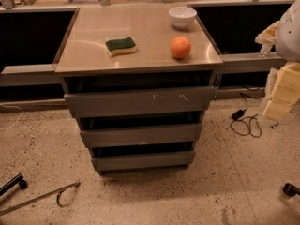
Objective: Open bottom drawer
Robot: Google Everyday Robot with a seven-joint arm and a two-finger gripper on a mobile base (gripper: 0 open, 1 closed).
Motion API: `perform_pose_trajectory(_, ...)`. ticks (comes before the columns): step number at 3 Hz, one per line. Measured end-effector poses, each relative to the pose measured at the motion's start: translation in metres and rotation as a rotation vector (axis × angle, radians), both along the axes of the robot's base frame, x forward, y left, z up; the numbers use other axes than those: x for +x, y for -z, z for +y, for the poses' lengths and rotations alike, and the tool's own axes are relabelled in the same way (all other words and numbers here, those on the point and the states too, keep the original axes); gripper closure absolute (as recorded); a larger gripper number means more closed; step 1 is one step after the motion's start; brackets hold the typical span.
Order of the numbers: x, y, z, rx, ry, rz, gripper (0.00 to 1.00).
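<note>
The bottom drawer (pixel 143 161) is the lowest and narrowest of three grey handle-less fronts on a metal cabinet, just above the floor. A dark gap shows above its front, and no tray interior is visible. Above it are the mid-sized front (pixel 140 135) and the tallest front (pixel 139 101), which has white scratch marks. My gripper (pixel 281 92), pale yellow below the white arm shell (pixel 290 29), hangs at the right edge of the view. It is right of the cabinet at about the top drawer's height and touches nothing.
On the cabinet top (pixel 89 55) lie a green-and-yellow sponge (pixel 121 46), an orange (pixel 180 47) and a white bowl (pixel 182 17). A black cable (pixel 246 123) lies on the floor to the right. A metal bar (pixel 40 198) and castors (pixel 291 189) are on the speckled floor.
</note>
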State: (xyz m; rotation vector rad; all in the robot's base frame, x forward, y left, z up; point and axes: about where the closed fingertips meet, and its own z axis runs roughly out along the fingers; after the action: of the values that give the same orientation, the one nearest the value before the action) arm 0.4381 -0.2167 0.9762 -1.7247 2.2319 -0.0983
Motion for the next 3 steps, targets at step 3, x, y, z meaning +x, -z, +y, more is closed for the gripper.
perform_pose_trajectory(3,0.01,0.107,0.043,0.172,-0.063,0.045,0.0)
